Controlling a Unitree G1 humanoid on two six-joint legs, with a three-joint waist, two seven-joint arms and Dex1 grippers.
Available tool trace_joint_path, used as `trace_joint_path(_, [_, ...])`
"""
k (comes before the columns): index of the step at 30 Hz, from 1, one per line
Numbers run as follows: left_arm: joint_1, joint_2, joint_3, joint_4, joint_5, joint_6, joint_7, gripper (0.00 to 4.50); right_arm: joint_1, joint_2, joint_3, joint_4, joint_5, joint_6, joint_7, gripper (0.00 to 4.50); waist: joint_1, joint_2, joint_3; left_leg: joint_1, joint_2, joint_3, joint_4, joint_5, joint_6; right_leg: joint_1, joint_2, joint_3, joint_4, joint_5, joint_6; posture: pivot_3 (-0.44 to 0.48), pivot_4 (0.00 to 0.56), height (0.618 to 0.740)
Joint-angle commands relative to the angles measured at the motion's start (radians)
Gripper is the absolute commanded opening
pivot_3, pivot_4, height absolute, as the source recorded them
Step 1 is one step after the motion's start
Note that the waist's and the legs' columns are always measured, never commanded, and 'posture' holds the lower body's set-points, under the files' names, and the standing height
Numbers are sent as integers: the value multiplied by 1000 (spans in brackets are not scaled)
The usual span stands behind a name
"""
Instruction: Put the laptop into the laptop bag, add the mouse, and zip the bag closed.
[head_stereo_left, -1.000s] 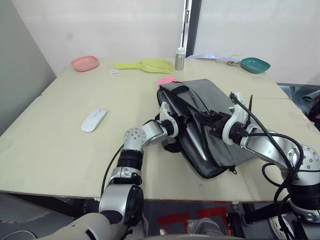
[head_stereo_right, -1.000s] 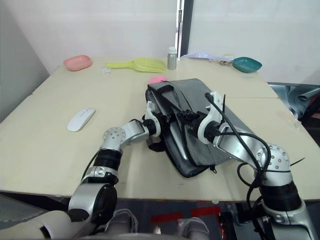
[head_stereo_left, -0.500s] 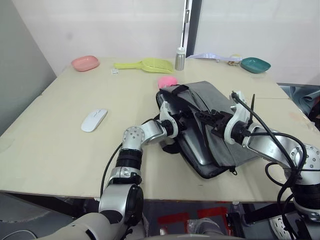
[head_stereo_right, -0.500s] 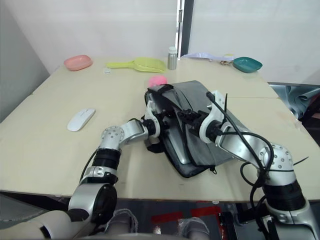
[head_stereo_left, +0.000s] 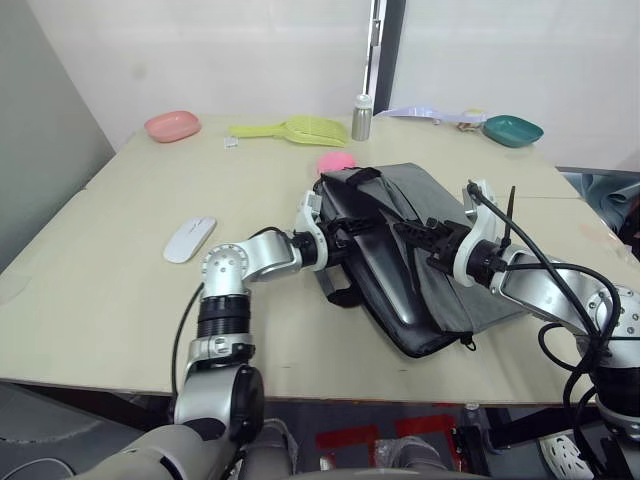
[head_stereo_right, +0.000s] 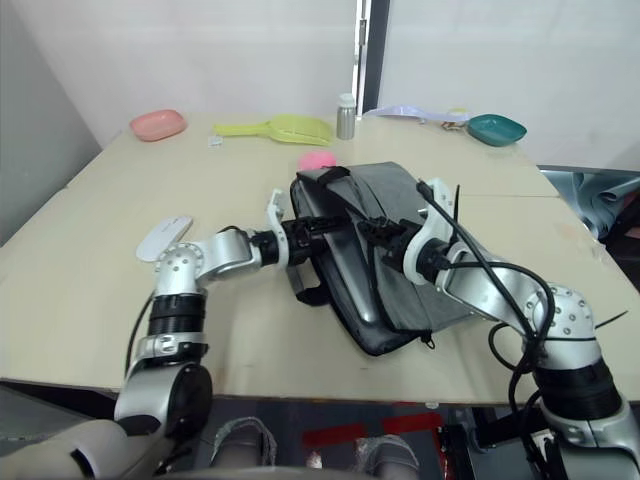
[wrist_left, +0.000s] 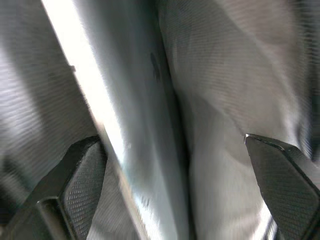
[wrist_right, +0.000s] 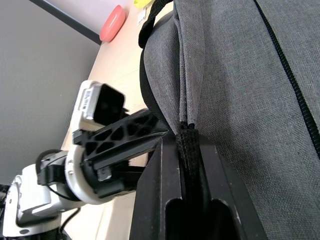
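- Holding the bag (head_stereo_left: 440, 260) open, my right gripper (wrist_right: 189, 150) is clamped tight on the black strap at the edge of its grey upper flap.
- My left gripper (head_stereo_left: 345, 232) reaches into the mouth with its fingers (wrist_left: 82, 180) spread wide on either side of the laptop (head_stereo_left: 385, 285), gripping nothing as far as I can judge.
- I judge the laptop largely inside; its silver lid shows within the opening.
- Still untouched, the mouse (head_stereo_left: 189, 240) lies on the table (head_stereo_left: 120, 290), well apart from the bag on my left.
- Left to do: seat the laptop fully, fetch the mouse, close the zip.
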Motion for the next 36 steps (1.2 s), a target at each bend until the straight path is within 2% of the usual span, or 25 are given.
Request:
trace_joint_path(1, [35, 126, 19, -97, -81, 97, -31, 4485, -4, -22, -28, 2, 6, -21, 11, 0, -3, 0, 0, 0, 0, 0, 0, 0, 0, 0, 0, 0, 0, 0, 0, 0, 150, 740])
trace_joint_path(5, [70, 238, 24, -123, -160, 125, -42, 4485, 2, -35, -31, 11, -3, -17, 28, 0, 1, 0, 0, 0, 0, 0, 0, 0, 0, 0, 0, 0, 0, 0, 0, 0, 150, 740])
trace_joint_path(8, [60, 315, 29, -123, -265, 107, -29, 4485, 9, -53, -38, 34, -23, 0, 58, 0, 7, 0, 0, -1, 0, -1, 1, 0, 0, 0, 0, -1, 0, 0, 0, 0, 150, 740])
trace_joint_path(10, [44, 392, 40, -121, -347, 94, -75, 4485, 16, -72, -40, 67, -54, 22, 98, 0, 6, 0, 0, -1, 0, 0, 1, 0, 0, 0, 0, 0, 0, 0, -1, 0, 150, 740])
trace_joint_path(14, [54, 554, 56, -183, -387, 124, -301, 4485, 41, -125, -21, 152, -192, 98, 235, 0, 5, 0, 0, -1, 0, 0, 1, 0, -1, -1, 0, 0, 0, 0, 0, 0, 150, 740])
trace_joint_path(20, [116, 764, 109, -345, -311, 129, -718, 4485, 20, -173, -13, 220, -412, 180, 464, 0, 5, 0, 0, -2, 0, 0, 0, 0, -1, -2, -1, -1, -1, -1, -1, 0, 150, 740])
trace_joint_path(22, [176, 859, 143, -395, -241, 128, -888, 4500, 1, -185, -25, 217, -435, 212, 531, 779, -7, 0, 0, -2, 0, 0, 0, 0, -1, -3, 0, -1, 0, -1, -2, 0, 150, 740])
trace_joint_path(26, [418, 1099, 141, -451, 61, -48, -1286, 4500, 4, -256, -40, 132, -482, 276, 704, 2094, -10, 1, 0, 0, 1, 3, -4, 0, -1, -4, 0, 1, -1, -2, -3, 0, 150, 740])
trace_joint_path(29, [572, 1225, 144, -325, 281, -217, -1446, 4500, 82, -375, -101, 33, -545, 292, 921, 3147, 6, 1, 0, 1, 1, 5, -8, 0, -1, -4, 0, 2, -5, -2, -4, 0, 150, 740])
trace_joint_path(30, [631, 1252, 158, -282, 359, -291, -1506, 4500, 115, -416, -129, 25, -576, 291, 983, 3389, 13, 0, 0, 1, 1, 5, -8, 0, -1, -3, 0, 2, -6, -2, -4, 0, 150, 740])
trace_joint_path(32, [706, 1277, 182, -224, 457, -395, -1597, 4500, 184, -475, -177, 3, -646, 267, 1107, 4235, 20, 0, 0, 2, 1, 5, -10, -2, 3, -2, 0, 2, -9, -3, -4, 0, 150, 740])
trace_joint_path(33, [755, 1278, 214, -192, 519, -468, -1643, 4500, 238, -509, -229, 2, -697, 247, 1176, 4485, 22, 0, 0, 2, 1, 5, -10, -3, 5, -2, 0, 2, -10, -3, -4, 0, 150, 740])
trace_joint_path(34, [797, 1278, 241, -164, 566, -521, -1684, 4500, 304, -541, -280, -6, -764, 216, 1257, 4485, 23, -1, -1, 1, 1, 5, -10, -4, 6, -2, 0, 2, -11, -6, -9, 0, 150, 740])
trace_joint_path(36, [844, 1273, 285, -94, 631, -588, -1727, 4500, 403, -563, -399, 23, -847, 182, 1369, 4485, 25, -1, -1, 0, 1, 5, -10, -5, 8, -3, 0, 1, -11, -7, -11, 0, 150, 740])
